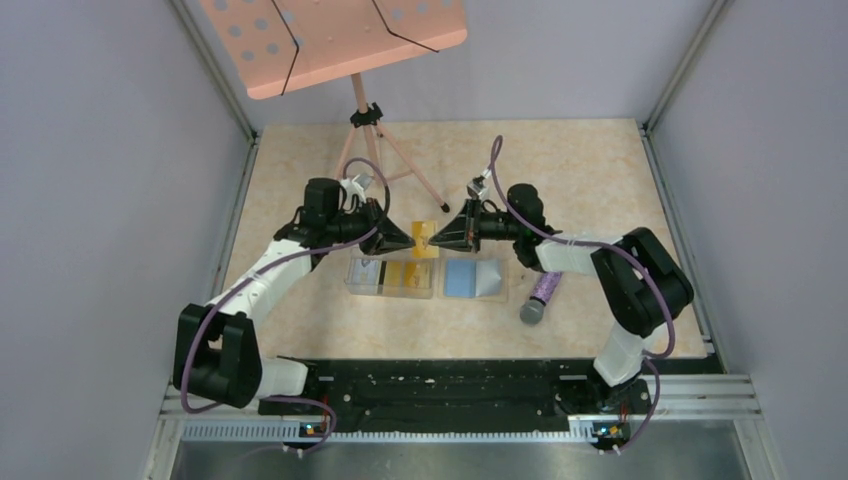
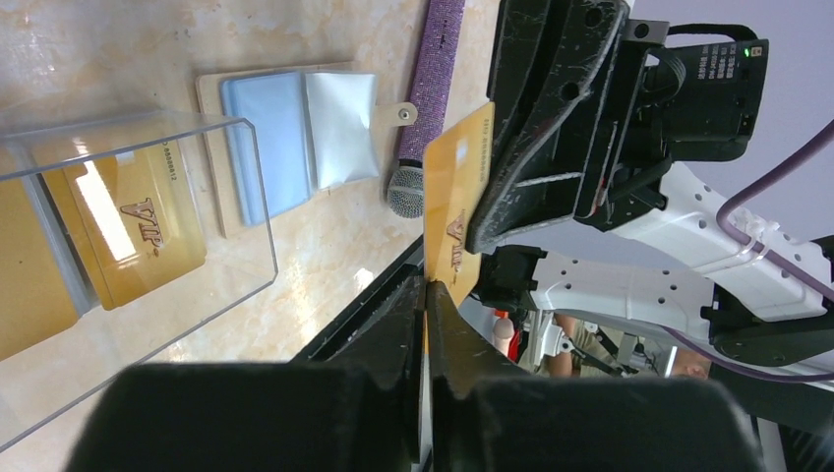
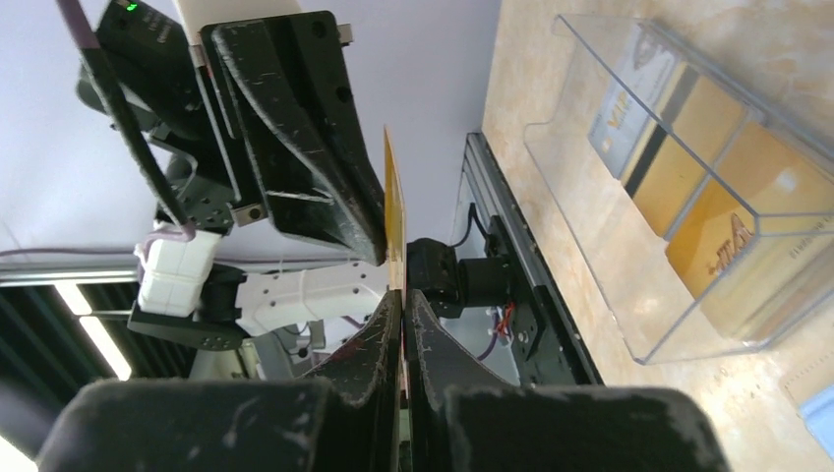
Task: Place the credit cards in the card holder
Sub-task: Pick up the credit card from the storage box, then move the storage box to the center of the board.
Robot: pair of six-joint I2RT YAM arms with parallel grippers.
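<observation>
A gold credit card (image 1: 425, 246) hangs in the air between both grippers, above the table. My left gripper (image 2: 426, 290) pinches its left edge, jaws nearly together. My right gripper (image 3: 403, 295) is shut on the card's (image 3: 393, 211) opposite edge, and its fingers (image 2: 531, 167) cover part of the card (image 2: 454, 202) in the left wrist view. The card holder (image 1: 475, 277) lies open and flat below, light blue inside (image 2: 280, 138). More gold and dark credit cards (image 3: 703, 187) stand in a clear plastic box (image 1: 390, 277).
A purple glitter microphone (image 1: 541, 296) lies right of the card holder. A pink music stand (image 1: 335, 40) on a tripod stands at the back of the table. Grey walls close in both sides. The black rail (image 1: 440, 385) runs along the near edge.
</observation>
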